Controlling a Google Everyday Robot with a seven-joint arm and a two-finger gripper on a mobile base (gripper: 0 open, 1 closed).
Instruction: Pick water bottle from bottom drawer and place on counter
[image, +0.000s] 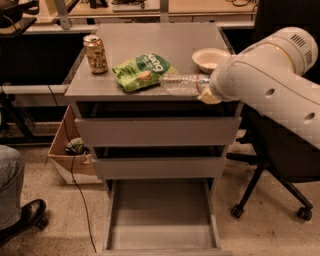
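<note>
Our gripper (205, 91) pinches one water bottle (179, 84) over the counter (150, 37), beside one chip bag (142, 71), one can (95, 54) and one bowl (210, 58); of three drawers (157, 131), only the bottom drawer (162, 212) stands open.

— Where is the gripper (204, 94) sitting?
— At the counter's (150, 37) front right edge, hiding mostly behind the white arm (270, 75), which is running off the right side.
— And the water bottle (179, 84)?
— Its right end is disappearing behind that gripper. The bottom drawer's (162, 210) front lip is getting clipped by the lower border.
</note>
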